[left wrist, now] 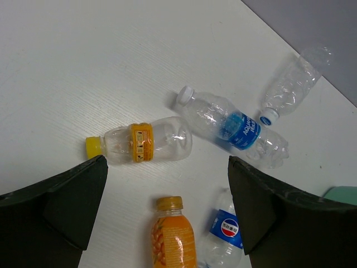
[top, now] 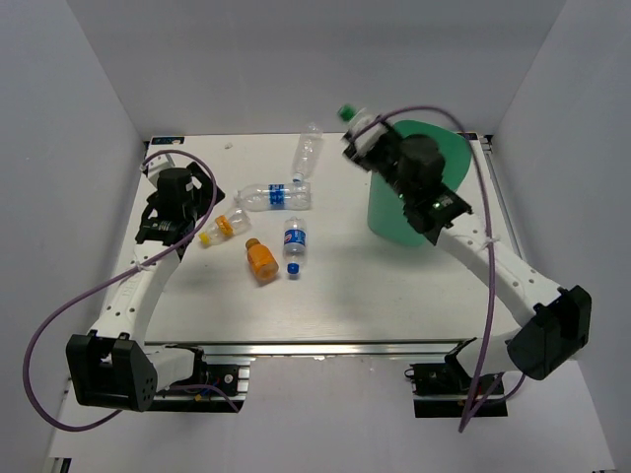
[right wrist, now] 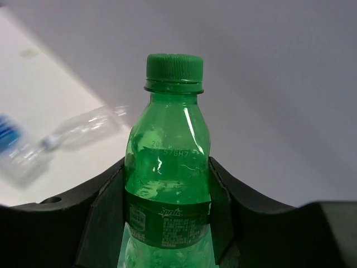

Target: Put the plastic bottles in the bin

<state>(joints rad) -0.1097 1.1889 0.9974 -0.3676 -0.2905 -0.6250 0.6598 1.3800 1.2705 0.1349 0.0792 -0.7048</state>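
Note:
My right gripper is shut on the green bottle and holds it in the air just left of the mint-green bin; its green cap points up and left. My left gripper is open and empty above the table's left side. On the table lie a yellow-capped clear bottle, an orange bottle, a small blue-labelled bottle, a larger blue-labelled clear bottle and a plain clear bottle. In the top view they lie between the two grippers, the orange bottle nearest me.
White walls enclose the table on three sides. The right arm reaches over the bin's opening. A purple cable loops over each arm. The bin's corner shows at the right edge of the left wrist view.

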